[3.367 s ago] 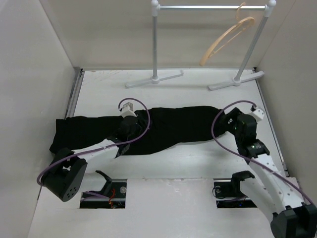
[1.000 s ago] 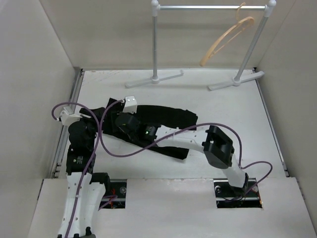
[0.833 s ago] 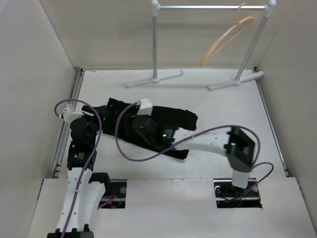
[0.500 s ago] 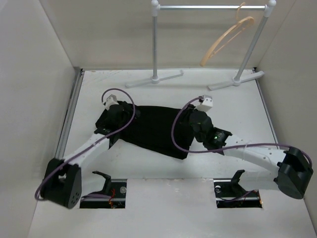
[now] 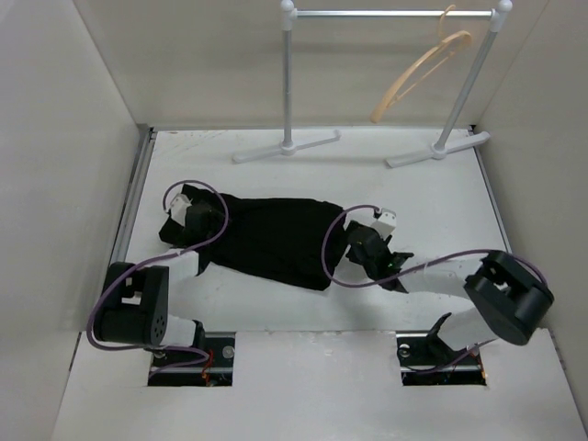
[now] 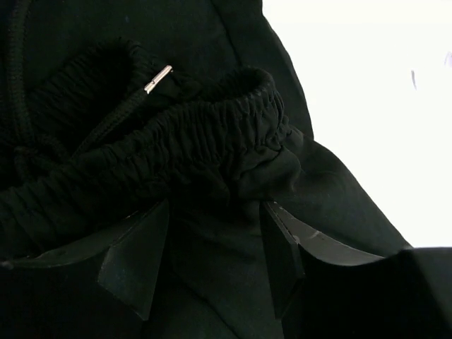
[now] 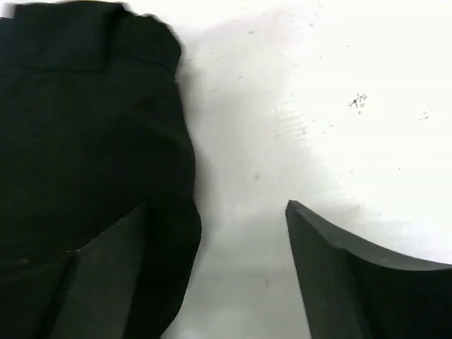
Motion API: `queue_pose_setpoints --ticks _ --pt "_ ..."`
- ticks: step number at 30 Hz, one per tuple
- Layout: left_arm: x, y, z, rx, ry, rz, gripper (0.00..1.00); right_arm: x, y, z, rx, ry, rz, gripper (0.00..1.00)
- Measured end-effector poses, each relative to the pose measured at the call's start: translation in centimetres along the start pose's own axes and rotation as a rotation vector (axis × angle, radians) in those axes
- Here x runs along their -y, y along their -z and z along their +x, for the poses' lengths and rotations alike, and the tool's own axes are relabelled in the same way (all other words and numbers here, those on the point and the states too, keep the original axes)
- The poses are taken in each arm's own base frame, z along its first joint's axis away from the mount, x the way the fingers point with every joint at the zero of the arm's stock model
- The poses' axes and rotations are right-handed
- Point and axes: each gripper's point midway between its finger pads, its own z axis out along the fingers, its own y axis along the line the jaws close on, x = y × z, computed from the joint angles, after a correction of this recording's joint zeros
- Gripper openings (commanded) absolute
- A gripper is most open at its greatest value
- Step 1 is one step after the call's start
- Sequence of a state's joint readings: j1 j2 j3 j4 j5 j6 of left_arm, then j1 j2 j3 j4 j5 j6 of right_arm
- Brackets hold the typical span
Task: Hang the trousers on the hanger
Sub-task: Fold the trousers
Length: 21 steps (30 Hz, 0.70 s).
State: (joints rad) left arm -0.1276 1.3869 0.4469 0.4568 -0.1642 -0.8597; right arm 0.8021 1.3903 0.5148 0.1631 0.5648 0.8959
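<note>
The black trousers [image 5: 276, 241] lie folded in a short heap on the white table [image 5: 432, 188]. My left gripper [image 5: 195, 223] is at their left end. In the left wrist view it [image 6: 212, 261] is open, its fingers [image 6: 138, 261] astride cloth just below the gathered elastic waistband [image 6: 205, 127]. My right gripper [image 5: 355, 246] is at their right end. In the right wrist view it [image 7: 212, 275] is open, one finger over the folded edge [image 7: 106, 141], the other over bare table. The tan wooden hanger [image 5: 418, 73] hangs on the rail at the far right.
The grey metal rail [image 5: 390, 14] with white joints stands at the back on two white feet [image 5: 285, 147]. Beige walls [image 5: 64, 138] close in the left, right and back. A drawstring with a metal tip [image 6: 157, 78] lies by the waistband.
The trousers went from stretched out to folded into a short heap. Over the last half second my left gripper moved to their left end and my right gripper drew in at their right edge.
</note>
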Motion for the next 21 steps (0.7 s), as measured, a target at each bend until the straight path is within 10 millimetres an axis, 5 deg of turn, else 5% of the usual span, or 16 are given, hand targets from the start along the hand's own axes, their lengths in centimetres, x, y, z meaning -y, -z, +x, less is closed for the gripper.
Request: queue_pose_setpoints --ticks 2,4,6,8,11,13,15,18,21 --pt "-0.2 0.1 0.0 0.013 0.012 0.007 0.52 0.3 -1.7 0.0 -0.002 -0.019 0.011 0.6" --pt "-0.7 0.6 0.1 0.023 0.022 0.01 0.53 -0.3 -3.2 -0.8 0.005 -0.062 -0.019 0.31" --pt "-1.3 1.4 0.2 0.038 0.034 0.011 0.55 -0.4 -4.3 -1.7 0.011 -0.097 -0.038 0.21" --pt "-1.8 2.6 0.1 0.05 0.042 0.01 0.61 0.1 -5.0 -2.8 0.023 -0.129 -0.04 0.25" --pt "-1.7 4.4 -0.9 0.083 0.052 0.016 0.73 1.2 -5.1 -4.9 0.049 -0.156 -0.028 0.64" --pt "-1.0 5.5 -1.6 0.105 0.053 0.036 0.78 1.1 -4.7 -6.3 0.064 -0.147 -0.037 0.73" --pt "0.1 6.7 -2.1 0.115 0.045 0.065 0.79 0.1 -3.4 -7.6 0.084 -0.128 -0.073 0.63" --pt "3.2 8.8 -2.9 0.127 0.015 0.142 0.67 -2.7 -0.3 -8.8 0.112 -0.09 -0.174 0.27" --pt "7.3 10.7 -2.9 0.12 -0.021 0.244 0.44 -6.9 3.7 -8.7 0.109 -0.075 -0.336 0.2"
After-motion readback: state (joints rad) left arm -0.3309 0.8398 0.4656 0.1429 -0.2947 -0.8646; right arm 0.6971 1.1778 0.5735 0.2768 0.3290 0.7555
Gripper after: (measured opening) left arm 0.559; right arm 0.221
